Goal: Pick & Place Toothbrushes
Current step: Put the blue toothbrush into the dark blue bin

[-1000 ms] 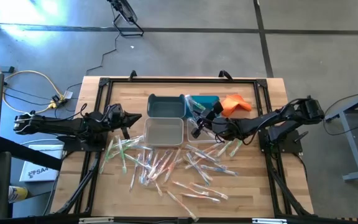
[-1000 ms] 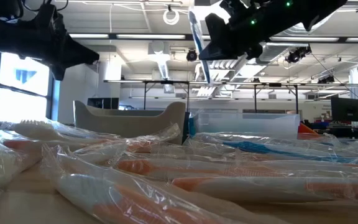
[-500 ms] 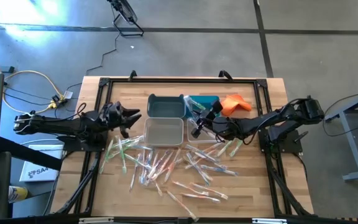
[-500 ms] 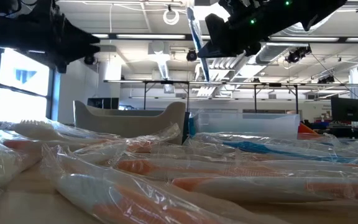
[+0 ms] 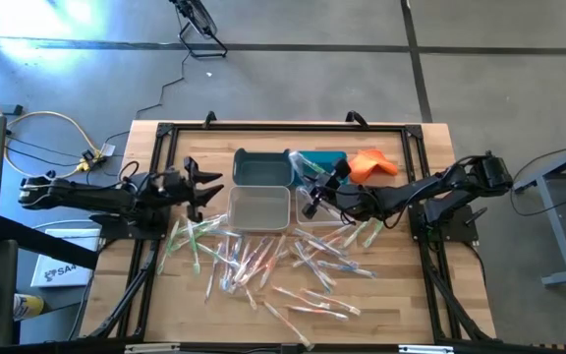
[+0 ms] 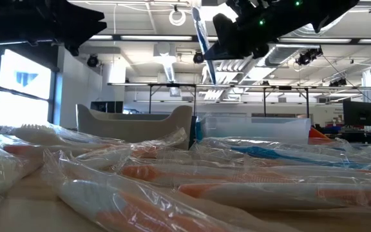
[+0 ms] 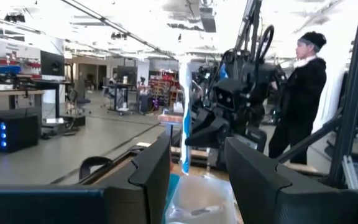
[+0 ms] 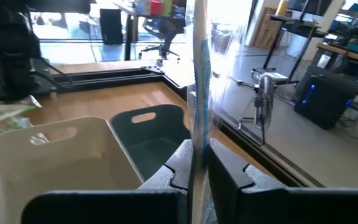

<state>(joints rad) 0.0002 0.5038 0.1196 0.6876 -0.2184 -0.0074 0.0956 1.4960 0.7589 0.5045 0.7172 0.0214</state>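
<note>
Several wrapped toothbrushes with green, pink and blue handles lie scattered flat on the wooden table's near half. In the low view they show as toothbrushes close to the camera. My right gripper hangs above the bins, shut on one blue wrapped toothbrush that stands nearly upright. The same blue toothbrush also shows in the low view. At the table's left, my left gripper is open and holds nothing. Its fingers point across at the right arm. My right gripper pinches the blue toothbrush between its two fingers, about mid-length on the wrapped handle. The fingers come roughly level from the table's right side and lie across it. The toothbrush stands nearly upright, lifted clear above the bins.
Four small bins stand at the table's middle: a dark grey bin, a teal bin, a whitish bin and a clear bin. An orange cloth lies at the far right. A person stands beyond the table.
My left gripper has opened, risen a little and tipped its fingers upward, staying at the table's left. My right gripper keeps still with the blue toothbrush upright.
</note>
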